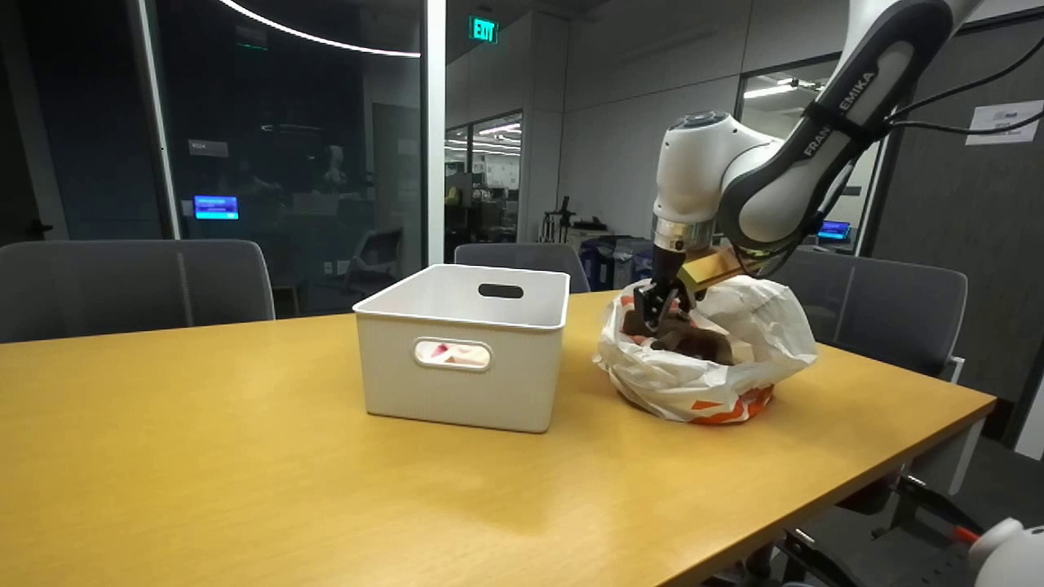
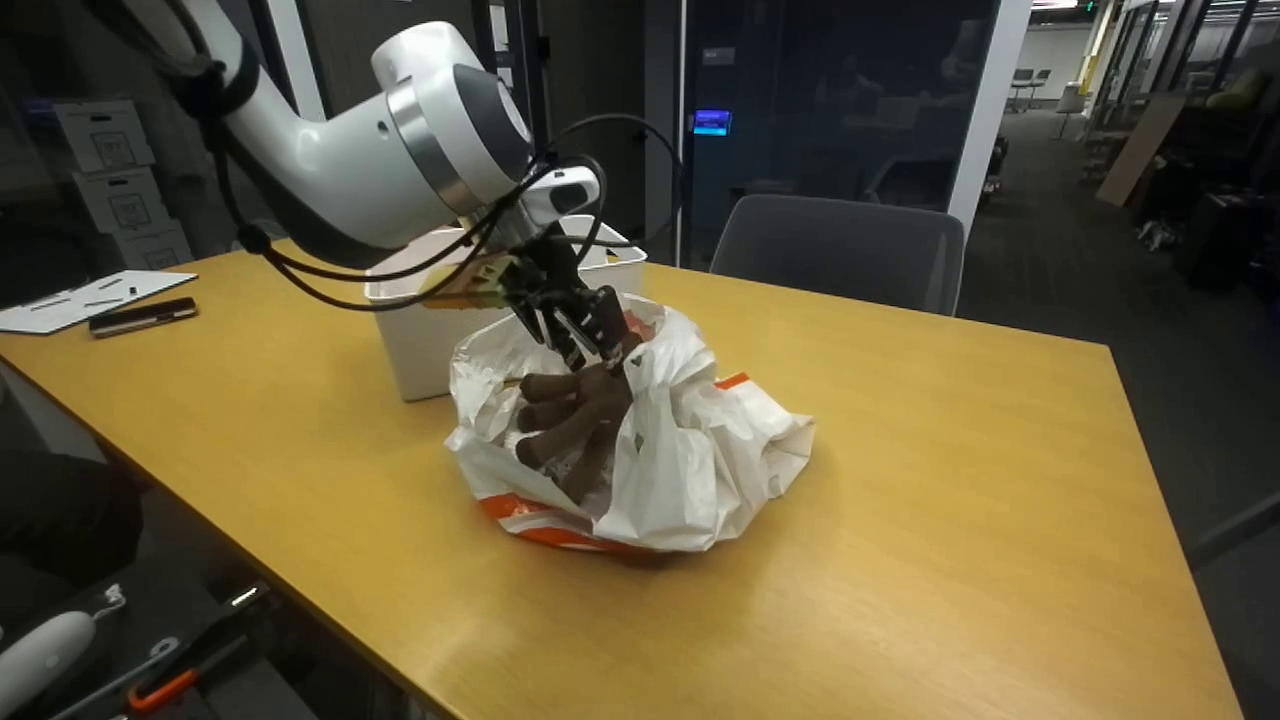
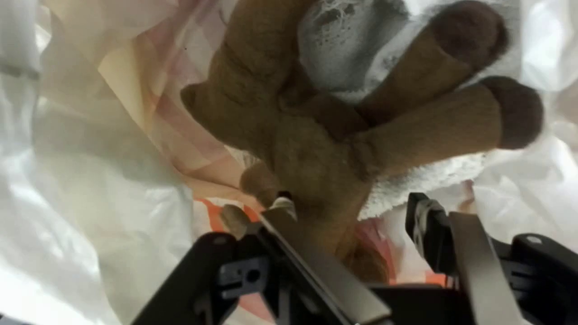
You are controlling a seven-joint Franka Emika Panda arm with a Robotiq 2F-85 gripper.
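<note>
Dim glass walls (image 1: 294, 163), a green exit sign (image 1: 483, 30) and grey chair backs (image 1: 130, 289) line the background in an exterior view, behind a yellow-brown table (image 1: 204, 473). At centre we see a white bin (image 1: 461, 391); its contents are mostly hidden, with something pink and pale (image 1: 453, 354) showing through the handle slot. Right of centre, the gripper (image 1: 665, 313) reaches into a crumpled white bag (image 1: 670, 388) holding a brown plush toy (image 1: 696, 342), its lower part hidden by the rim.

Upper left in an exterior view lie a white sheet (image 2: 90, 300) and a dark object (image 2: 143, 317) that we cannot identify; the arm (image 2: 350, 180) covers part of the bin. Tool-like items (image 2: 165, 690) at lower left are cut off by the frame.

Filling the middle of the wrist view, the toy has one limb cropped by the top edge. Below, the jaws stand apart with a gap between them; the finger (image 3: 325, 266) at left overlaps the toy, though we cannot tell whether they touch.
</note>
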